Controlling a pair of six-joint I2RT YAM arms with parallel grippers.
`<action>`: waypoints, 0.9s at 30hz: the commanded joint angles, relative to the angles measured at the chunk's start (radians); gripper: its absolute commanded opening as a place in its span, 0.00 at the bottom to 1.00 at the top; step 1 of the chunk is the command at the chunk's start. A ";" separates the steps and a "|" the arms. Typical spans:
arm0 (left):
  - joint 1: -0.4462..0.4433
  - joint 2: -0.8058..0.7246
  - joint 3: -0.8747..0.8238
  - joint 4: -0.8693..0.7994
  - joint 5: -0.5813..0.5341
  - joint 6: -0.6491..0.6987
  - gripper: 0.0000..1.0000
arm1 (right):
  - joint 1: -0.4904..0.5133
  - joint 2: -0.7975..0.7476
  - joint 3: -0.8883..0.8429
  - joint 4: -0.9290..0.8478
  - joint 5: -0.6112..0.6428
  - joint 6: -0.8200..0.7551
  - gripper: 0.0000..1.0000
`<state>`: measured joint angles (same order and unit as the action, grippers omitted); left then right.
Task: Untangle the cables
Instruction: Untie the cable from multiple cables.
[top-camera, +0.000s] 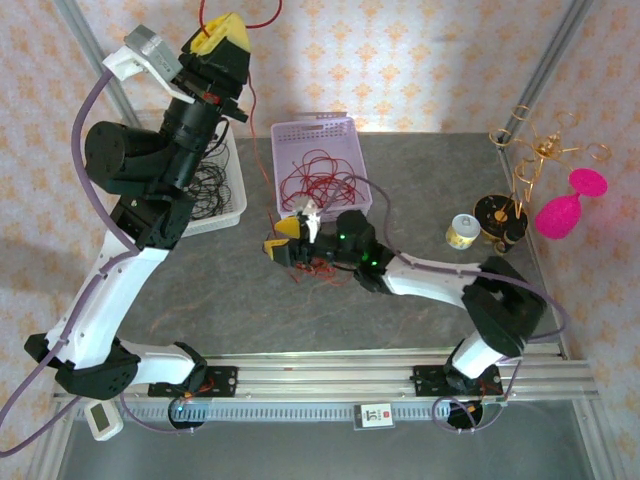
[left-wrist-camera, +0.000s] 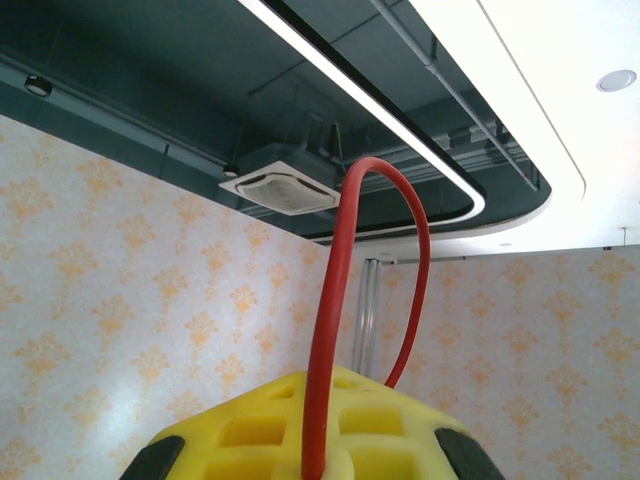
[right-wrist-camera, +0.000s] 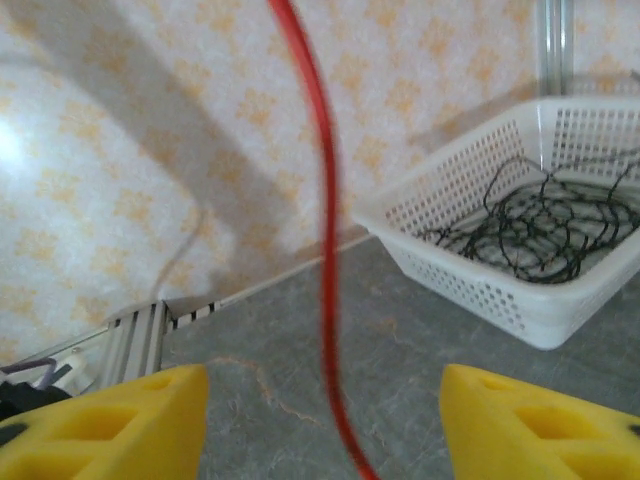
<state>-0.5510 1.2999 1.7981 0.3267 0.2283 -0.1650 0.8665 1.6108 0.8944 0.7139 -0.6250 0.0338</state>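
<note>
Your left gripper (left-wrist-camera: 310, 440) pinches the light, floppy red cable (left-wrist-camera: 335, 300), your right gripper (right-wrist-camera: 325, 420) sits open around it, so grab low near the tangle (top-camera: 316, 268).

Red cable (right-wrist-camera: 328, 250) — blurred, both ends beyond the view's edges — and white basket (right-wrist-camera: 480, 292), right side cut off

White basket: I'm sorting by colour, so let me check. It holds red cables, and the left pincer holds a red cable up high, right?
Not quite. The white basket holds black cables, not red ones, as the right wrist view shows. The rest stands: the left pincer holds a red cable up high.
</note>
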 joint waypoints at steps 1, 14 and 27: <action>-0.006 -0.014 0.046 0.047 0.037 -0.026 0.00 | 0.000 0.077 0.045 0.055 0.114 0.009 0.52; -0.006 -0.031 0.161 0.117 0.035 0.081 0.00 | 0.002 0.383 0.021 0.096 0.263 0.146 0.28; -0.006 0.032 0.308 0.026 -0.086 0.199 0.00 | 0.002 0.166 -0.213 0.102 0.270 0.097 0.44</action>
<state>-0.5510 1.3079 2.0922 0.3706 0.1692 -0.0078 0.8680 1.8793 0.6941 0.8429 -0.3634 0.1646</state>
